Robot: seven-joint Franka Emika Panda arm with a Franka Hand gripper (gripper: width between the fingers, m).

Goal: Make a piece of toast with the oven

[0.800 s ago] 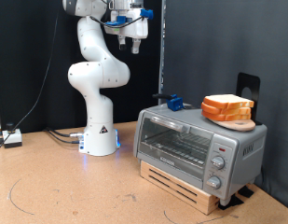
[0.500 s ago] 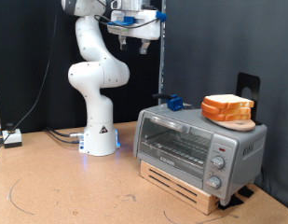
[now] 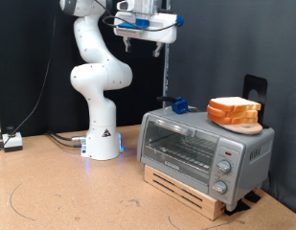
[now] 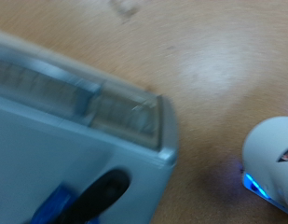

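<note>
A white Franka arm's two-finger gripper [image 3: 159, 45] hangs high above the table in the exterior view, well apart from the small boxy silver toaster oven [image 3: 203, 151] standing on a slatted wooden base [image 3: 191, 190] toward that view's right. The fingers [image 3: 151, 43] point downward with a visible gap between them and nothing in it, so they look spread and empty.

The oven's glass door, with its grey bar handle [image 3: 178, 161], stands closed, and the wire rack behind the glass appears bare; no bread has gone in. On the oven's roof, toward its right end, sits a pile of pale cream bread with orange-brown crust [image 3: 234, 111] on a small round wooden board [image 3: 245, 126]. Whether a single loose slice lies on it cannot be told from here. A blue-and-black object [image 3: 177, 104] rests on the roof's rear left.

The wrist view, blurred, looks down on the oven's silver corner [image 4: 134, 117], the tan tabletop [image 4: 218, 56] and the robot's white base with its blue light [image 4: 271, 154].

By the look of it, a slice would be light, soft and easily crushed or torn; a gentle pinch across opposite crust edges, where it seems firmest, would likely serve better than squeezing the tender face.
</note>
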